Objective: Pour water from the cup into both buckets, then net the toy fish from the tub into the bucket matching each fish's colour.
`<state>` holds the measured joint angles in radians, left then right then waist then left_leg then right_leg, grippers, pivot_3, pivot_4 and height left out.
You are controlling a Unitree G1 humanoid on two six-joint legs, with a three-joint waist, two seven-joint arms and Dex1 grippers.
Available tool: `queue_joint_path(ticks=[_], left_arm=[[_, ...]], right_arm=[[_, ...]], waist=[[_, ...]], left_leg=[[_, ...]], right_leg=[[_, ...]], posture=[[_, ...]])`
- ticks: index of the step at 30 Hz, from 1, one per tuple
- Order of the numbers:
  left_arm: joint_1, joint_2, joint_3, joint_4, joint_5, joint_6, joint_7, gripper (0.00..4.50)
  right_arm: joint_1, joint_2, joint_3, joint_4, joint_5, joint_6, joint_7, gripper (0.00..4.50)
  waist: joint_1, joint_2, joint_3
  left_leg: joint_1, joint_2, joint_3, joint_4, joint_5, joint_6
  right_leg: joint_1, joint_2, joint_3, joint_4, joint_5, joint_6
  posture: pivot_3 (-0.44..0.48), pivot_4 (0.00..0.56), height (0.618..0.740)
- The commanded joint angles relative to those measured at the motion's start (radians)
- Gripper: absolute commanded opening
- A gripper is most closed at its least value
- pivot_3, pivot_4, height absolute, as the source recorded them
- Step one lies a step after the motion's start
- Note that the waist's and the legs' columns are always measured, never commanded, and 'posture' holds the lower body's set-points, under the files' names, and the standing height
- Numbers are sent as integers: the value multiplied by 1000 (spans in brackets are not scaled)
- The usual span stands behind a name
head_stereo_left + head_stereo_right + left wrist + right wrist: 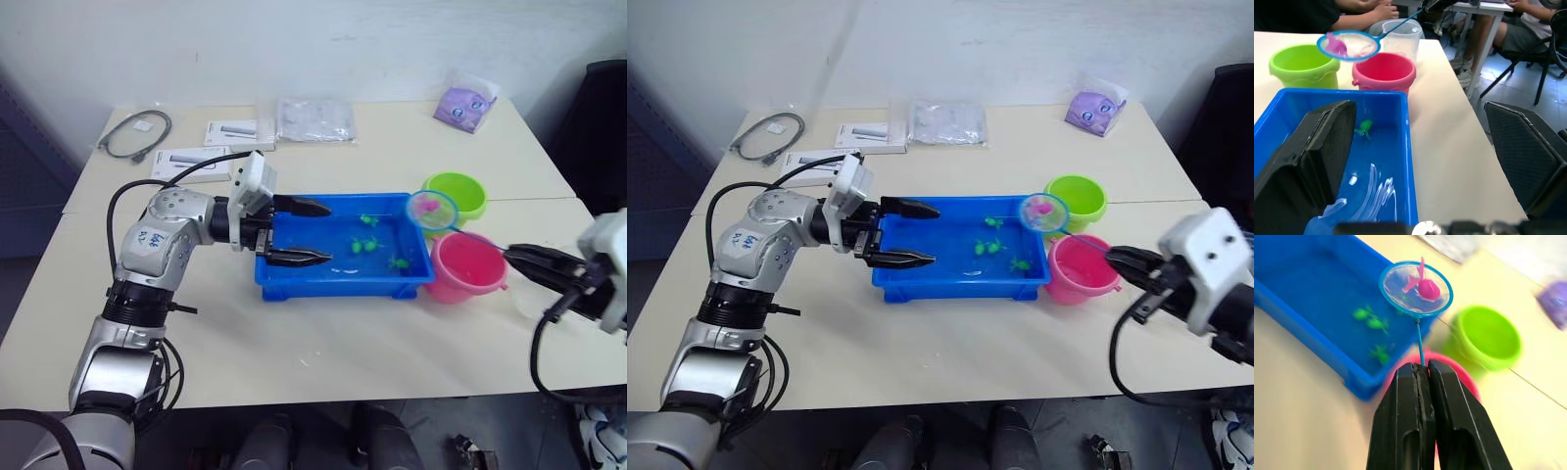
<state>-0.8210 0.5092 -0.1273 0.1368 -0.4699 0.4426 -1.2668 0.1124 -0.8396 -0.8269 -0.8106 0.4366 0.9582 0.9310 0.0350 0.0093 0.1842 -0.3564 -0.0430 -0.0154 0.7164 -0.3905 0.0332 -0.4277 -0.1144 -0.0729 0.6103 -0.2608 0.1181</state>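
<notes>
Right pincer clenched on net handle, pink fish inside, ahead above tub.

The left arm is bent at the elbow, its forearm reaching across toward the robot's right. The left gripper has its two black fingers spread wide apart, one above the other. The right arm reaches in from the right side, and the right gripper has its fingers pressed together, pinching a thin handle.

Blue handwriting on the left arm is illegible.
</notes>
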Motion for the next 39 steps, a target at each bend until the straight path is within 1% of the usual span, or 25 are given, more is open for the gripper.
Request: queue_joint_path(ticks=[1,3,5,7,10,11,13,16,19,22,25,27,30,32,35,39], left_arm=[[-33,-24,-7,28,14,-38,-22,4490],[-38,-36,-12,49,27,-56,-28,4490],[-44,-45,-13,65,34,-67,-32,4490],[-49,-52,-12,76,39,-74,-35,4490],[-47,-60,-10,84,48,-83,-37,4490],[-46,-62,-9,84,50,-85,-37,4490],[-44,-64,-8,84,53,-88,-37,4490],[-43,-61,-4,85,53,-90,-37,4490],[-43,-61,0,94,59,-98,-29,4490],[-41,-60,4,95,60,-102,-25,4490],[-36,-57,5,89,61,-101,-23,4490],[-34,-54,6,88,63,-101,-22,4490],[-33,-51,7,87,62,-100,-23,4490],[-33,-49,6,86,65,-102,-23,4490],[-32,-46,7,87,66,-104,-23,4490],[-34,-45,8,92,69,-109,-21,4490]], right_arm=[[124,-19,-122,-43,-72,-116,28,0],[218,-27,-121,-36,-164,-254,43,0],[280,-33,-109,-17,-241,-383,43,0],[343,-63,-91,48,-385,-615,35,0],[433,-131,-92,190,-623,-1037,-7,0],[449,-154,-96,235,-683,-1158,-28,0],[452,-175,-104,305,-725,-1301,-56,0],[398,-232,-163,405,-732,-1397,-68,0],[415,-267,-156,447,-744,-1522,-23,0],[375,-290,-161,486,-758,-1552,-38,0],[339,-322,-124,495,-763,-1616,-40,0],[289,-346,-126,533,-788,-1611,-59,0],[291,-346,-89,551,-767,-1646,-34,0],[273,-349,-83,573,-792,-1679,-59,0],[225,-376,-83,625,-835,-1671,-84,0],[222,-375,-40,635,-845,-1718,-86,0]], waist=[[0,0,0],[0,0,0],[-2,0,0],[-5,0,0],[-9,-1,0],[-9,-1,0],[-10,-1,0],[-10,-1,1],[-9,-1,1],[-9,-1,1],[-11,-1,1],[-11,-1,1],[-8,-2,1],[-8,-1,1],[-11,-1,1],[-10,-1,1]], left_leg=[[0,0,0,0,0,0],[1,0,1,0,0,0],[1,0,1,-1,0,0],[2,0,2,-1,0,0],[2,-1,3,-1,0,1],[2,-1,4,-1,0,2],[3,-1,5,-2,0,2],[3,0,5,-2,0,2],[3,0,5,-2,0,2],[2,1,3,-2,0,1],[2,0,4,-1,0,2],[3,0,4,-1,0,2],[3,0,4,-1,0,2],[2,0,2,-1,0,2],[2,0,4,-1,0,2],[2,0,4,-1,0,2]], right_leg=[[0,0,0,0,0,0],[0,0,1,0,0,0],[1,1,1,0,0,0],[0,1,2,1,0,0],[0,0,4,0,1,1],[0,0,5,-1,1,1],[0,1,6,-1,1,1],[0,1,6,-1,1,1],[0,1,6,-1,1,1],[1,2,5,-2,1,1],[1,1,6,-2,1,1],[1,1,6,-2,1,2],[1,1,6,-2,1,2],[1,1,6,-3,1,2],[1,1,6,-3,1,2],[1,1,6,-3,1,2]], posture=[[0,150,735],[0,150,735],[0,150,735],[0,150,735],[0,150,735],[0,150,735],[0,150,735],[0,150,735],[0,150,735],[0,150,735],[0,150,735],[0,150,735],[0,150,735],[0,150,735],[0,150,735],[0,150,735]])
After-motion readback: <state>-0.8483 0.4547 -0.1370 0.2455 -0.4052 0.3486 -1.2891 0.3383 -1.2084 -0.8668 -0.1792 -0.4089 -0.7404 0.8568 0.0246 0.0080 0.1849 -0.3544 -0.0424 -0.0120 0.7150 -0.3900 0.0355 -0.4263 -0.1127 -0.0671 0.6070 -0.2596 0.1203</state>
